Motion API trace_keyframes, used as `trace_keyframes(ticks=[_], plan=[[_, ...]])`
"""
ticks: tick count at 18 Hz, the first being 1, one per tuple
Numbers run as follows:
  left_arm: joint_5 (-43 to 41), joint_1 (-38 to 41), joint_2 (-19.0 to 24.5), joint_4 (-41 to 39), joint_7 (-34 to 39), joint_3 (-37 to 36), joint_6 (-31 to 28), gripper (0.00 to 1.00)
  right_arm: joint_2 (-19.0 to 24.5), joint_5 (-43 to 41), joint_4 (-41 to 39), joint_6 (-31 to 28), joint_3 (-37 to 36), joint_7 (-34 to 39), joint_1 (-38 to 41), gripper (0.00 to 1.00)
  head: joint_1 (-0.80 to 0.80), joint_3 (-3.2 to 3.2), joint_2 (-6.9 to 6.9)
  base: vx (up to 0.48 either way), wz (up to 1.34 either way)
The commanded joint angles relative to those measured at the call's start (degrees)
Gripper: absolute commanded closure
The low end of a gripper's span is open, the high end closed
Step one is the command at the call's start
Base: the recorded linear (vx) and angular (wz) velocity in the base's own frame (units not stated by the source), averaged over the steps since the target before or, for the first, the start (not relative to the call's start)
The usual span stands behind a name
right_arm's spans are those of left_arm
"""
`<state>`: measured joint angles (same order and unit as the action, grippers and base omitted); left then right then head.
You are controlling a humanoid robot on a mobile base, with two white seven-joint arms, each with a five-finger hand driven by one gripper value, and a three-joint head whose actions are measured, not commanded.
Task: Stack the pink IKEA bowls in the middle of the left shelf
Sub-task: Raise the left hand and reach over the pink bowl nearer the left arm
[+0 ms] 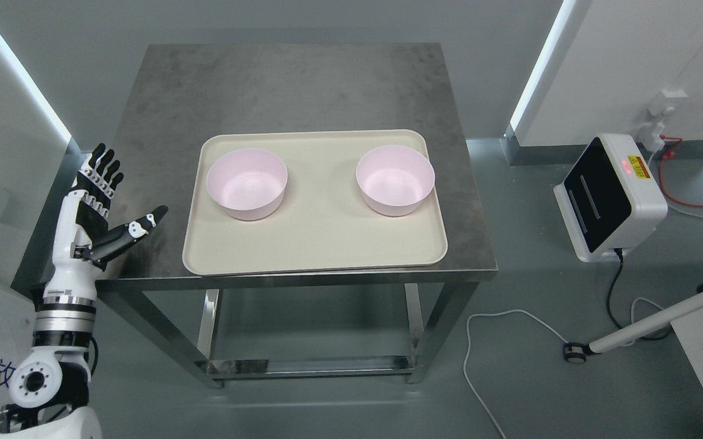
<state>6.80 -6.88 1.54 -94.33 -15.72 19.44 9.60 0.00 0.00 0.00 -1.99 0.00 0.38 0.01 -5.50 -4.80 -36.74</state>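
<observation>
Leftmost, the left arm rises from the bottom left corner, upright beside the table's (pixel 302 85) left front corner. Its left hand (pixel 96 198) is raised with the palm toward the tray, fingers (pixel 100 166) close together and pointing up, thumb (pixel 138 228) stretched out to the right over the table edge. It holds nothing and touches no bowl.

Next comes the cream tray (pixel 314 244), lying flat on the grey table top and taking up most of its front half. On the tray's left side stands the left bowl (pixel 246 183), pink, upright and empty, near the tray's back left corner and well clear of the thumb. On the tray's right side stands the right bowl (pixel 395 180), also pink, upright and empty. The two bowls are apart, with bare tray between them, not stacked.

Further right, on the floor, a white box (pixel 610 198) with a dark front panel sits tilted, cables trailing beside it.
</observation>
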Motion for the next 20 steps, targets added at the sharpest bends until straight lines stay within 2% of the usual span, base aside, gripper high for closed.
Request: trace_keyframes(ticks=[1, 4, 6, 8, 11, 15, 18, 20], plan=[[-0.03, -0.85, -0.54, -0.41, -0.45, -0.54, 0.15, 0.00, -1.00, 0.00, -1.93, 0.05, -0.62, -0.03, 1.66, 0.00, 0.00, 0.00, 0.00, 0.000, 0.00], [-0.03, -1.99, 0.29, -0.33, -0.72, -0.98, 0.51, 0.00, -1.00, 0.00, -1.93, -0.03, -0.62, -0.03, 1.66, 0.00, 0.00, 0.00, 0.00, 0.000, 0.00], [-0.12, -7.33, 1.61, -0.06, -2.73, -3.86, 0.51, 0.00, -1.00, 0.00, -1.93, 0.05, -0.62, -0.03, 1.66, 0.00, 0.00, 0.00, 0.00, 0.000, 0.00], [-1.25, -12.00, 5.29, 1.42, -5.54, -8.78, -0.81, 0.00, -1.00, 0.00, -1.93, 0.05, -0.62, -0.03, 1.66, 0.00, 0.00, 0.00, 0.00, 0.000, 0.00], [-6.69, -17.54, 12.94, 4.41, -10.72, -19.15, -1.25, 0.00, -1.00, 0.00, -1.93, -0.03, -0.62, -0.03, 1.66, 0.00, 0.00, 0.00, 0.00, 0.000, 0.00], [-20.03, -24.92, 19.53, 10.04, -21.60, -23.30, -1.51, 0.01, -1.00, 0.00, -1.93, 0.05, -0.62, -0.03, 1.66, 0.00, 0.00, 0.00, 0.00, 0.000, 0.00], [-29.53, -30.01, 22.35, 11.53, -29.00, -25.14, -1.52, 0.01, -1.00, 0.00, -1.93, 0.05, -0.62, -0.03, 1.66, 0.00, 0.00, 0.00, 0.00, 0.000, 0.00], [-34.12, -33.36, 23.50, 14.42, -30.51, -27.69, -1.52, 0.01, -1.00, 0.00, -1.93, 0.05, -0.62, -0.03, 1.66, 0.00, 0.00, 0.00, 0.00, 0.000, 0.00]])
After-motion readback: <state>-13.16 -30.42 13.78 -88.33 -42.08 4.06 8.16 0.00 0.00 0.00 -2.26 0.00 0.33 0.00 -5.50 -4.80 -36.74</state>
